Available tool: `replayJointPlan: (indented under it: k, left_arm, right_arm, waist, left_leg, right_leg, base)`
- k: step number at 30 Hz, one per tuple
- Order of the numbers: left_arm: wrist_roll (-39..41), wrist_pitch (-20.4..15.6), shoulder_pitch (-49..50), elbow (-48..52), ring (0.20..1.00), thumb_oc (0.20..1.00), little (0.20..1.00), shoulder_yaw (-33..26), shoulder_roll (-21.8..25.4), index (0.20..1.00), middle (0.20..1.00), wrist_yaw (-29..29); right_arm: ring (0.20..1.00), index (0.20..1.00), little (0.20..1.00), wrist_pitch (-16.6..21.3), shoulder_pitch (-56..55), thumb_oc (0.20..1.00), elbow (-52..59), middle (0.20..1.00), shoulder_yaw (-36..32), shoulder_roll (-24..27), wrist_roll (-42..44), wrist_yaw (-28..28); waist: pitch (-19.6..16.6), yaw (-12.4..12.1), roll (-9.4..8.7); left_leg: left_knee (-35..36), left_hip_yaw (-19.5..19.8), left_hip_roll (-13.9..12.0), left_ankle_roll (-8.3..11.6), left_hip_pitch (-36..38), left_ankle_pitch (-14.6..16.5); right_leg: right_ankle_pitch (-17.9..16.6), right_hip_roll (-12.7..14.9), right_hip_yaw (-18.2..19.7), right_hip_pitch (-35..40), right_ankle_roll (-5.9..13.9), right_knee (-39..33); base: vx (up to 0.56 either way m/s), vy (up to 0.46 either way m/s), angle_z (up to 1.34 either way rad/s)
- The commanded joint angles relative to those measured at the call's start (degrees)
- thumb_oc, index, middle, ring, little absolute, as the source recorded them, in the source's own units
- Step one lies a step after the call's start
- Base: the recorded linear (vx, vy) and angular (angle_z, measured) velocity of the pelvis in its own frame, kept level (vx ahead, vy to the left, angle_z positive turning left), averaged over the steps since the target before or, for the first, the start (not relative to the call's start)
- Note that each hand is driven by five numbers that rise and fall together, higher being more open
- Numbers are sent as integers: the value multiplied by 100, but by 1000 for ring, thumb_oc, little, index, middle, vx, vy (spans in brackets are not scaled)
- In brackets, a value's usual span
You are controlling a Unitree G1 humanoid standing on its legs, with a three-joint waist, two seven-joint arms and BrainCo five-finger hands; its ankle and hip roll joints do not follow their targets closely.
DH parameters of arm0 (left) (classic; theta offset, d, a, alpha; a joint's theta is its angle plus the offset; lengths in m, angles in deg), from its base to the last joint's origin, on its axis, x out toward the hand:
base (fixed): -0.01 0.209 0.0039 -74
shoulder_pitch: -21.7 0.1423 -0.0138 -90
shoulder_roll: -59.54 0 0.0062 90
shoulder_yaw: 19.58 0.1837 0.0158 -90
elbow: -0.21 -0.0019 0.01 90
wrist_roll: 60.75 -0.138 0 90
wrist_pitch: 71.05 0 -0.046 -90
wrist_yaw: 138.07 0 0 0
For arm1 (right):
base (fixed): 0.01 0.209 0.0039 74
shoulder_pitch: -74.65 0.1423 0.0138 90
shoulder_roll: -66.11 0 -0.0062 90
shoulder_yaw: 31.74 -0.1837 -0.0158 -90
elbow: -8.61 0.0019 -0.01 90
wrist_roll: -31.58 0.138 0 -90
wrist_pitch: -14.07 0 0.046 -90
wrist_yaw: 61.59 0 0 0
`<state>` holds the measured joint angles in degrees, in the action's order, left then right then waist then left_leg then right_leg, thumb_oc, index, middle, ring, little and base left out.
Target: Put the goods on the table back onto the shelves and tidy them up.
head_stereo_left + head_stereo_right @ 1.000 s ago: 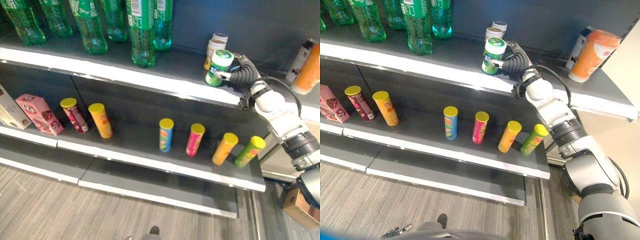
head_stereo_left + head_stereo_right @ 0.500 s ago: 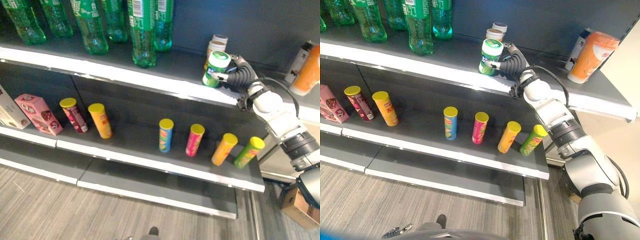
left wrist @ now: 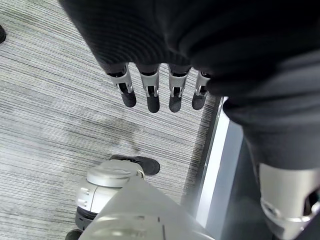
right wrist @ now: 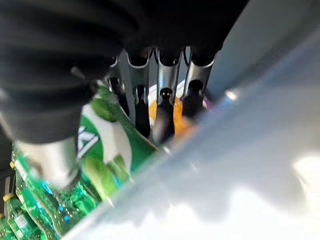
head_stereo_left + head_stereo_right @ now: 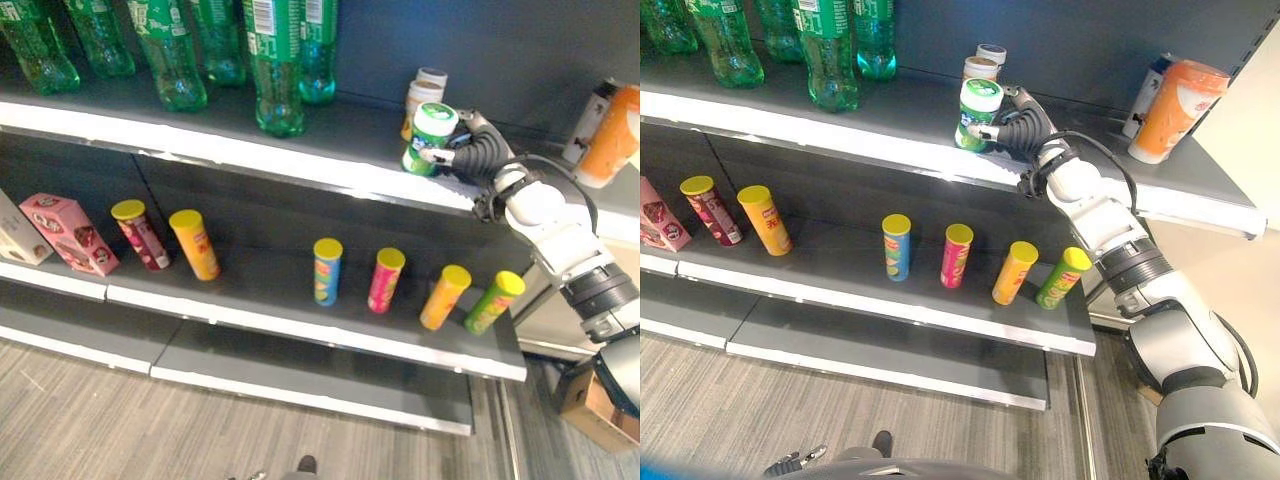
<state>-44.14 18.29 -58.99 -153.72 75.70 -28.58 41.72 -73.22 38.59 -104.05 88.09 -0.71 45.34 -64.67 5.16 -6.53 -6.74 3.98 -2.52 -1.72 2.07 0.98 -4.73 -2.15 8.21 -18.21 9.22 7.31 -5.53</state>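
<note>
The right hand (image 5: pixel 1018 128) has carried the green-lidded jar (image 5: pixel 978 114) slightly further left along the top shelf (image 5: pixel 890 135) since a second ago, fingers curled around it (just in front of two similar jars (image 5: pixel 985 62)). The left hand (image 3: pixel 160 90) hangs over the floor, fingers straight.

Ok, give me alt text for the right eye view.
The robot's right hand grips a green-and-white jar on the upper shelf, beside two small jars. Green bottles stand to its left; six yellow-lidded tubes line the shelf below.
</note>
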Motion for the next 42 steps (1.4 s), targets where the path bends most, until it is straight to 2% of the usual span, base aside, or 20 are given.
replayJointPlan:
  k: [1,8,11,15,18,19,21,24,26,27,28,29,31,33,34,36,38,41,42]
  left_arm:
    - [-190,-76,-266,-256,1000,1000,1000,173,109,1000,1000,74]
    - [-196,-70,-266,-275,1000,1000,1000,129,93,1000,1000,116]
    - [-255,-62,-281,-299,1000,1000,1000,59,56,1000,1000,155]
    - [-326,-45,-315,-349,1000,1000,1000,-94,13,1000,1000,179]
    - [-410,-42,-297,-358,1000,1000,1000,-158,21,1000,1000,153]
    - [-430,-40,-297,-362,1000,1000,1000,-181,7,1000,1000,131]
    - [-564,-42,-277,-348,1000,1000,1000,-154,43,1000,1000,48]
    - [-578,-57,-353,-126,1000,1000,1000,-81,71,1000,1000,-69]
    - [-528,-79,-425,55,1000,1000,1000,-55,151,1000,1000,-99]
    - [-518,-84,-443,168,1000,1000,1000,-53,188,1000,1000,-112]
    - [-454,-73,-472,364,1000,1000,1000,-91,240,1000,1000,-137]
    - [-453,-71,-475,367,1000,1000,1000,-80,247,1000,1000,-137]
    - [-422,-79,-441,459,1000,1000,1000,-144,302,1000,1000,-160]
    - [-391,-86,-397,480,1000,1000,1000,-221,347,1000,1000,-153]
    - [-391,-86,-400,482,1000,1000,1000,-211,351,1000,1000,-153]
    - [-261,-84,-247,575,1000,1000,1000,-386,412,1000,1000,-131]
    - [-166,-99,-166,603,1000,1000,1000,-521,465,1000,1000,-77]
    - [-95,-134,-161,551,1000,1000,1000,-650,458,1000,1000,-12]
    - [-65,-144,-164,544,1000,1000,1000,-716,454,1000,1000,-3]
  right_arm:
    - [1000,1000,1000,169,669,1000,-6,1000,213,172,-8,-113]
    - [1000,1000,1000,305,622,1000,440,1000,-138,442,-165,-457]
    - [1000,1000,1000,429,425,1000,1006,1000,-602,658,-312,-748]
    - [1000,1000,1000,638,-166,1000,1909,1000,-1509,985,-378,-1060]
    - [1000,1000,1000,801,-894,1000,2567,1000,-2287,1129,-156,-1079]
    - [1000,1000,1000,892,-1107,1000,2723,1000,-2496,1118,22,-1061]
    - [1000,1000,1000,1128,-2098,1000,3215,1000,-3337,979,792,-771]
    - [1000,1000,1000,1232,-2785,1000,3453,1000,-3866,951,1261,-595]
    - [1000,1000,1000,1231,-2964,1000,3458,1000,-4033,978,1347,-587]
    - [1000,1000,1000,1225,-3082,1000,3431,1000,-4163,1001,1351,-615]
    - [1000,1000,1000,1183,-3489,1000,3412,1000,-4517,1084,1277,-647]
    - [1000,1000,1000,1181,-3510,1000,3423,1000,-4540,1080,1277,-646]
    - [1000,1000,1000,1168,-3879,1000,3379,1000,-4946,1134,1207,-654]
    - [1000,1000,1000,1127,-4232,1000,3329,1000,-5346,1250,1162,-673]
    - [1000,1000,1000,1129,-4249,1000,3334,1000,-5365,1248,1165,-670]
    - [1000,1000,1000,1146,-4609,1000,3292,1000,-5846,1337,1049,-804]
    - [1000,1000,1000,1146,-4608,1000,3218,1000,-6021,1483,1044,-886]
    - [1000,1000,1000,1087,-4761,1000,3089,1000,-6298,1720,917,-999]
    - [1000,1000,1000,1082,-4805,1000,3008,1000,-6429,1816,903,-1058]
  waist:
    - [42,-121,-32]
    - [38,-84,-18]
    - [32,5,0]
    - [31,154,12]
    - [23,242,-8]
    - [26,303,-9]
    - [29,443,-60]
    - [217,738,-73]
    - [371,816,-80]
    - [426,861,-56]
    - [433,941,9]
    - [419,929,7]
    - [354,957,56]
    - [246,982,43]
    - [233,970,44]
    - [82,924,-13]
    - [32,850,-64]
    - [33,810,-179]
    - [29,814,-218]
  left_leg:
    - [-496,-148,-117,122,-57,839]
    - [-486,-164,-118,118,-35,851]
    - [-478,-182,-122,112,-11,867]
    - [-475,-213,-133,89,17,908]
    - [-488,-256,-151,59,37,946]
    - [-491,-274,-154,43,42,957]
    - [-488,-418,-159,-14,101,1012]
    - [-479,-693,-214,-93,116,1009]
    - [-533,-872,-339,-116,-2,979]
    - [-592,-963,-442,-116,-47,993]
    - [-658,-1154,-622,-100,-215,929]
    - [-656,-1156,-623,-101,-241,906]
    - [-649,-1290,-732,-64,-384,852]
    - [-689,-1424,-863,-5,-575,760]
    - [-690,-1426,-864,-11,-598,741]
    - [-753,-1671,-1109,114,-784,655]
    - [-806,-1863,-1285,213,-865,576]
    - [-850,-2018,-1483,393,-876,433]
    - [-854,-2063,-1572,470,-863,374]
  right_leg:
    - [683,193,25,-61,203,557]
    - [692,195,11,-59,210,566]
    - [694,190,40,-78,212,574]
    - [689,187,114,-129,224,601]
    - [671,187,218,-201,247,664]
    - [659,186,264,-234,255,689]
    - [599,200,450,-366,319,798]
    - [346,200,805,-743,450,1081]
    - [255,143,1020,-1057,521,1317]
    - [312,155,1000,-1083,528,1401]
    - [393,250,843,-1048,427,1553]
    - [374,248,844,-1072,420,1546]
    - [453,410,634,-906,349,1632]
    - [321,595,515,-780,367,1695]
    - [297,592,516,-797,364,1678]
    - [-369,976,315,-638,527,1583]
    - [-606,1191,9,-491,596,1312]
    - [-643,1086,23,-478,705,891]
    - [-473,971,-8,-455,719,724]
  base:
    - [0,0,0]
    - [0,0,0]
    - [0,0,0]
    - [-1,16,-2]
    - [-9,43,-16]
    - [-21,82,-41]
    - [-8,126,-44]
    - [-100,94,-71]
    - [-220,-17,-65]
    - [-279,-38,-103]
    - [-205,-29,-98]
    - [-186,-27,-89]
    - [-110,-42,-34]
    - [-100,-87,-58]
    - [-88,-189,-57]
    - [-122,-267,-59]
    - [-120,-278,-86]
    - [-62,-340,-130]
    - [-24,-354,-77]
